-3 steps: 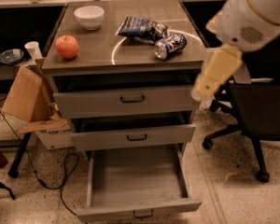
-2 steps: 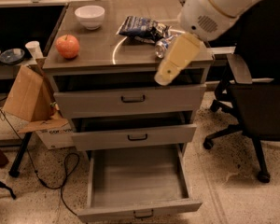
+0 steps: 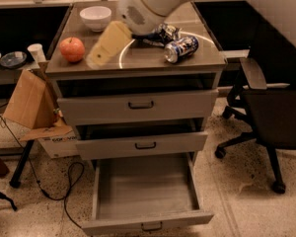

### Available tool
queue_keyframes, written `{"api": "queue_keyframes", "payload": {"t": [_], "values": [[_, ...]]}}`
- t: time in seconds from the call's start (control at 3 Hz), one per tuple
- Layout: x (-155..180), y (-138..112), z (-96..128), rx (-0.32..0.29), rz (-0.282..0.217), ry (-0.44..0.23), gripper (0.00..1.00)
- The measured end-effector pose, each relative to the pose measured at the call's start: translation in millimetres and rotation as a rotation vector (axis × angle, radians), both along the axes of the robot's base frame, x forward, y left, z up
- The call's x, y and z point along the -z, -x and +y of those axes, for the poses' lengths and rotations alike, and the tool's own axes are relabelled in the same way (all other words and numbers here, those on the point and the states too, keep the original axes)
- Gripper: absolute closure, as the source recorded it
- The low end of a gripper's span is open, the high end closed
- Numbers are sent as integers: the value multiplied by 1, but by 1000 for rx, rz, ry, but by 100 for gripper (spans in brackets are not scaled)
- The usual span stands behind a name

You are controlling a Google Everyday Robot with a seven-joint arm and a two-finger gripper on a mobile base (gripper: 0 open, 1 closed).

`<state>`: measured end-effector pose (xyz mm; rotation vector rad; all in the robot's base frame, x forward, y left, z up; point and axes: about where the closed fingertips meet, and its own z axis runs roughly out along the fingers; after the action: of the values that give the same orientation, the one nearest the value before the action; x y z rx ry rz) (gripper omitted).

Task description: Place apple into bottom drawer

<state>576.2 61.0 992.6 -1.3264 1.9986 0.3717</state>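
Gripper (image 3: pixel 95 58) has swung left across the bench (image 3: pixel 148 59) over the last second. It went from off the right side, past the crushed can (image 3: pixel 181 48), to just right of the apple (image 3: pixel 72 49), near but not touching. Can't tell whether it's open or closed, and it's carrying nothing I can see. Apple sits untouched at the bench's front-left corner. Bottom drawer (image 3: pixel 145 191) is pulled well out. My read: approach nearly done, grasp comes next, drop-off already accessible.
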Motion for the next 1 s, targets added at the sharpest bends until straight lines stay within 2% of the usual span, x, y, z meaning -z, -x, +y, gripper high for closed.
{"api": "queue_keyframes", "payload": {"t": [0.33,0.67,1.0], "values": [[-3,0,7,46,34,-36,0],[-3,0,7,46,34,-36,0],[1,-2,9,67,21,-85,0]]}}
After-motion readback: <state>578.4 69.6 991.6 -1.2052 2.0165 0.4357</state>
